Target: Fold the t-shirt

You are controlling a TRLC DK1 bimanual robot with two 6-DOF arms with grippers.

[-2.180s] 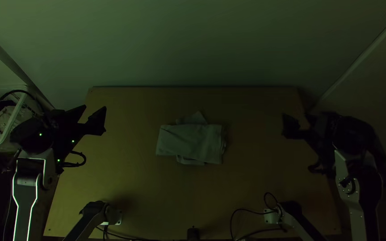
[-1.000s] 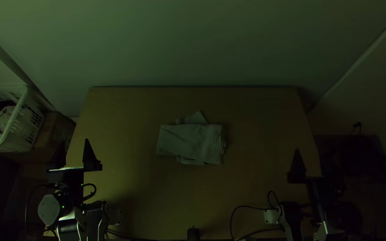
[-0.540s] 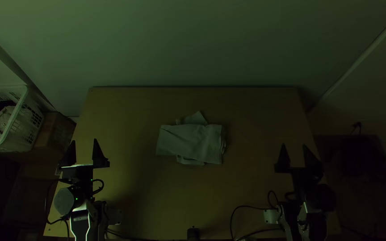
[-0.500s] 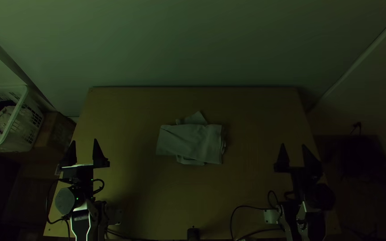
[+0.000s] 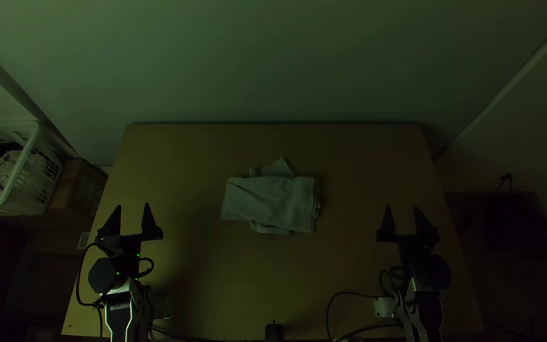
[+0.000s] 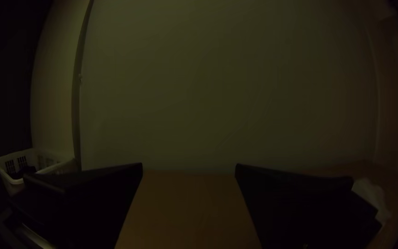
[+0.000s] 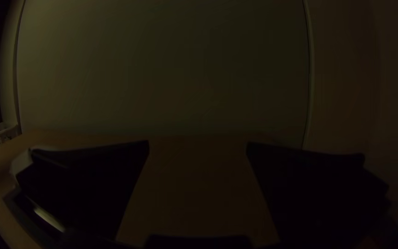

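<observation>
Top view: t-shirt (image 5: 270, 201) folded unevenly on table (image 5: 356, 152); left gripper (image 5: 133, 206), right gripper (image 5: 402, 207) both released, spread apart

Wide flat black fingers (image 6: 300, 203) stand apart, wooden table (image 6: 190, 207) between; pale cloth (image 6: 375, 198) beside one; white openwork basket (image 6: 35, 154) holds dark contents (image 6: 24, 172).

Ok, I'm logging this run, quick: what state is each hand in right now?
Left hand: open, holding nothing.
Right hand: open, holding nothing.
</observation>
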